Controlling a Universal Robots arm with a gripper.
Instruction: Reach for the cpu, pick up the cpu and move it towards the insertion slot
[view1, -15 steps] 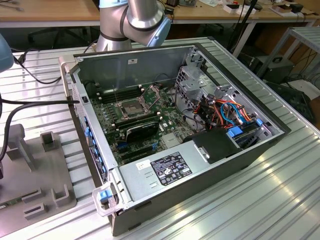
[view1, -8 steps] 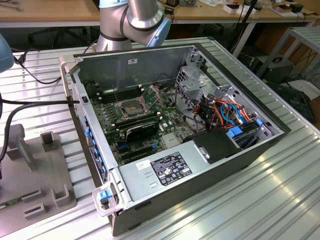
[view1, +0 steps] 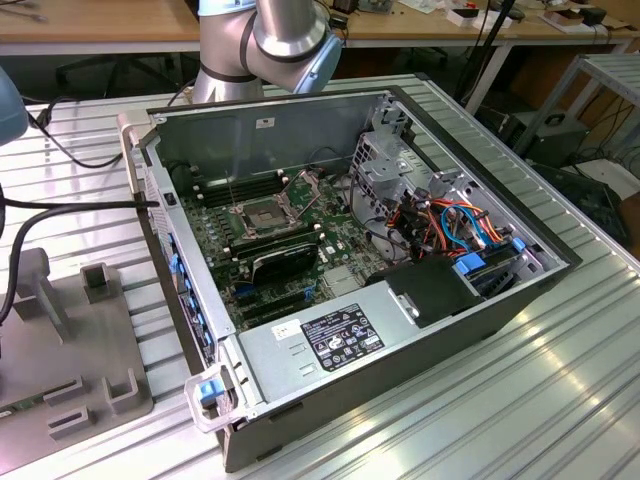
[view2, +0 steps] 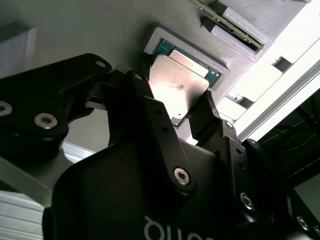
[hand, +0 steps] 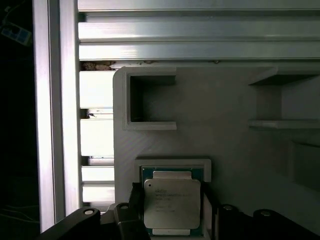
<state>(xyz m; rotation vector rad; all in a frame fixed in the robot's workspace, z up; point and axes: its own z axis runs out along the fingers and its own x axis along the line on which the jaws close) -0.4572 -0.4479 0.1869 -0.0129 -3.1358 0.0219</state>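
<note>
the gripper (view2: 176, 98) straddles the cpu (hand: 172, 202), which lies flat in a recess of the grey holder (hand: 225, 100); whether it is already pinching the chip i cannot tell. the insertion slot (view1: 256, 214) sits inside the open computer case (view1: 300, 105).

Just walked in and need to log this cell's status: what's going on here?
The robot's gripper is down at the cpu, which lies face up in a recess of a grey holder. Whether the chip is gripped yet cannot be told. The insertion slot sits on the motherboard inside the open computer case, away from the chip.
</note>
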